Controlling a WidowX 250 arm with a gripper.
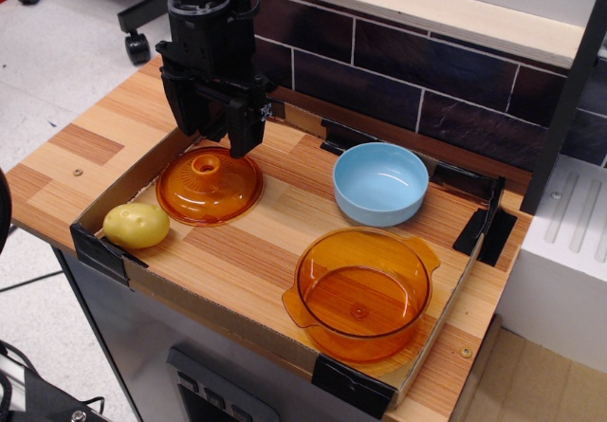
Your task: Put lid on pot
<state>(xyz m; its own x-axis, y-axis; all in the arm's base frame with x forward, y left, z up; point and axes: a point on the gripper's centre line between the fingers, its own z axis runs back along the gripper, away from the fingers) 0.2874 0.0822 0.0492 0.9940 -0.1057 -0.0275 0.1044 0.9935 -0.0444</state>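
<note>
The amber lid [209, 187] lies dome-up on the wooden table at the left, its ring knob at the centre. The amber pot [361, 293] stands open and empty at the front right, with two flat side handles. My black gripper [211, 139] hangs just above the lid's knob, fingers open on either side and holding nothing.
A light blue bowl [380, 183] stands behind the pot. A yellow potato-like toy [137, 225] lies at the front left of the lid. A low cardboard rim [228, 320] with black tape corners surrounds the work area. A dark tiled wall [408, 71] runs behind.
</note>
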